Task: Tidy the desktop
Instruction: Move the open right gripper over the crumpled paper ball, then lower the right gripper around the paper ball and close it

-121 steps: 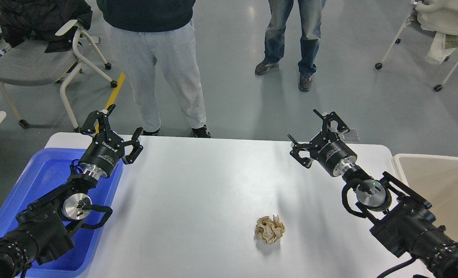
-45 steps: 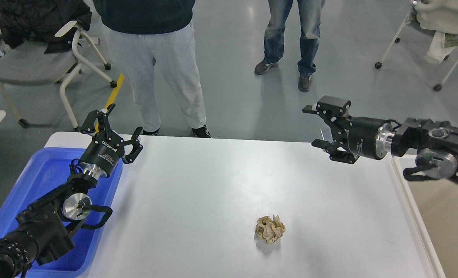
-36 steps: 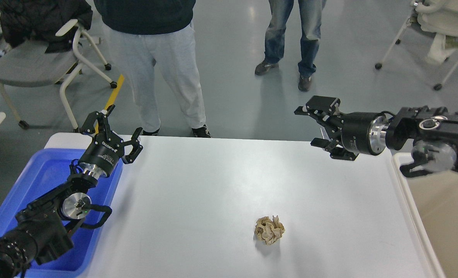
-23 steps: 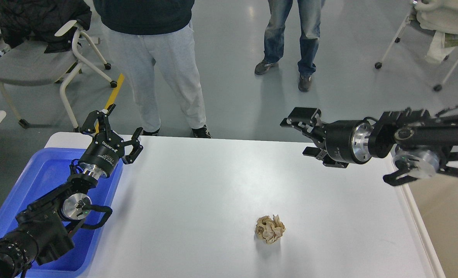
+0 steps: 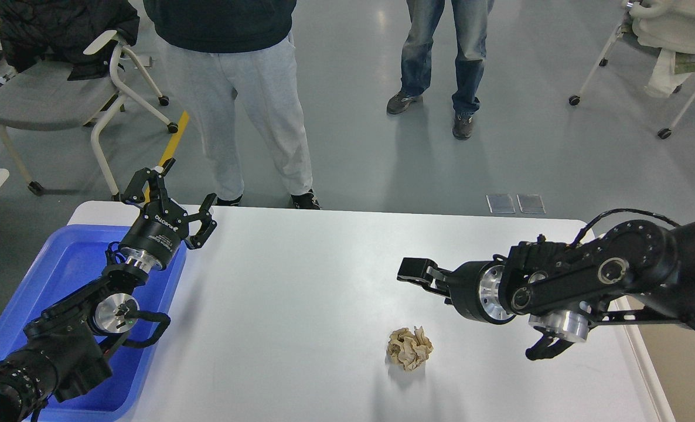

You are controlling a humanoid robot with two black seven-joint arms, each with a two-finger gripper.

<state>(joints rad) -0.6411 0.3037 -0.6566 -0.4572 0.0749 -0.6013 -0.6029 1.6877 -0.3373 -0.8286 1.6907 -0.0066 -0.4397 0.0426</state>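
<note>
The right gripper is seen nearly side-on, and how its jaws stand cannot be told. The left arm hides part of the blue tray at the tabletop's left edge. The tabletop's near edge and the bin off its right edge are cut off.
</note>
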